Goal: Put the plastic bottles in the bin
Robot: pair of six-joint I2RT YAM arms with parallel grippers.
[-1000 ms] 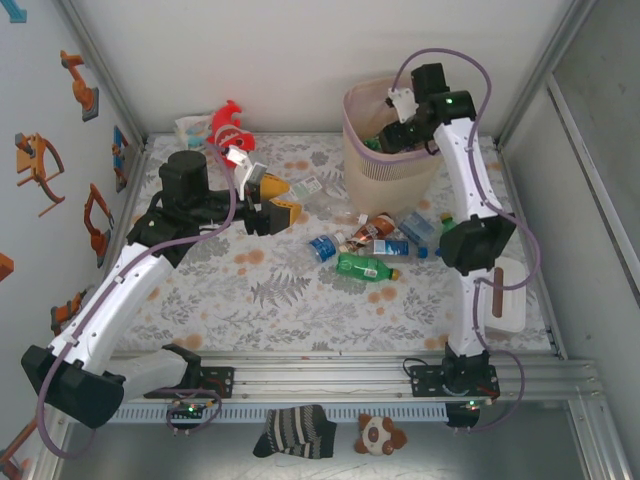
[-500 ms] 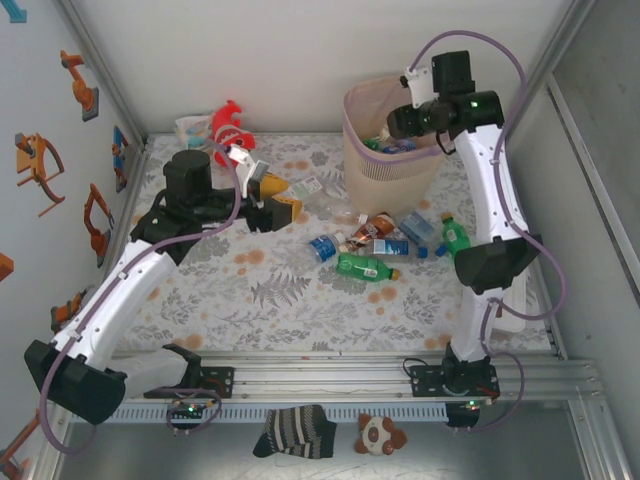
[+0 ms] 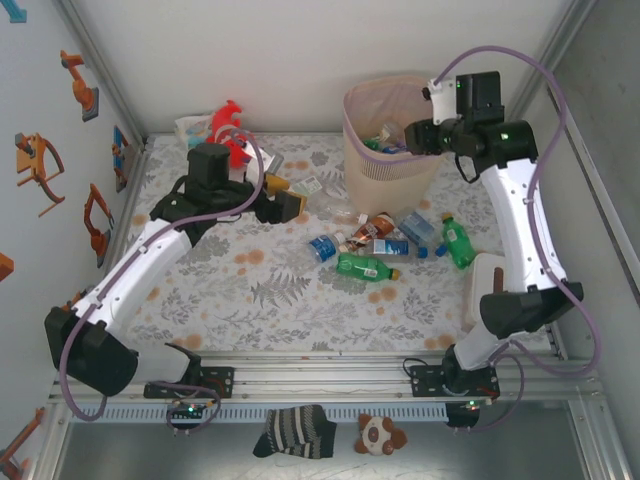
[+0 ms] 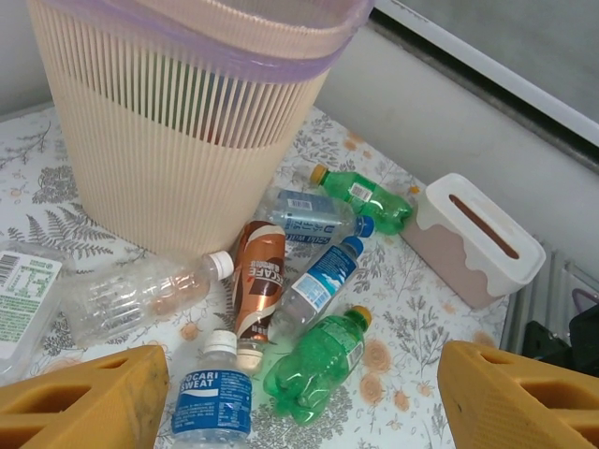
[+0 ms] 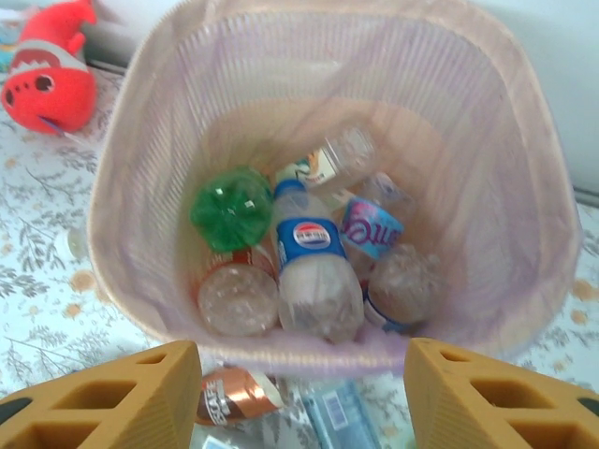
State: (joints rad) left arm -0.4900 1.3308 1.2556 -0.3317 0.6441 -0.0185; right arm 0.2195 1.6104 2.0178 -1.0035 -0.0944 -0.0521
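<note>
The beige-pink bin (image 3: 352,112) stands at the back of the table. My right gripper (image 3: 413,135) hovers over its right rim, open and holding nothing. In the right wrist view the gripper (image 5: 301,360) looks down into the bin (image 5: 140,168), where several plastic bottles lie, among them a Pepsi bottle (image 5: 314,267) and a green one (image 5: 232,208). My left gripper (image 3: 289,204) is open and raised, left of the bin. In the left wrist view the gripper (image 4: 301,379) faces several loose bottles: a green one (image 4: 318,360), a Pocari Sweat (image 4: 211,402), a brown one (image 4: 257,276) and a clear one (image 4: 140,297).
A red fish plush (image 3: 228,122) lies at the back left. A white-topped tissue box (image 4: 473,238) sits right of the bottle cluster (image 3: 375,245). A flat clear packet with a green label (image 4: 23,290) lies left of the bin. Walls close in the table on three sides.
My right arm's elbow has swung out to the right and its gripper has drawn back from inside the bin toward the right rim. The left gripper has moved slightly down.
</note>
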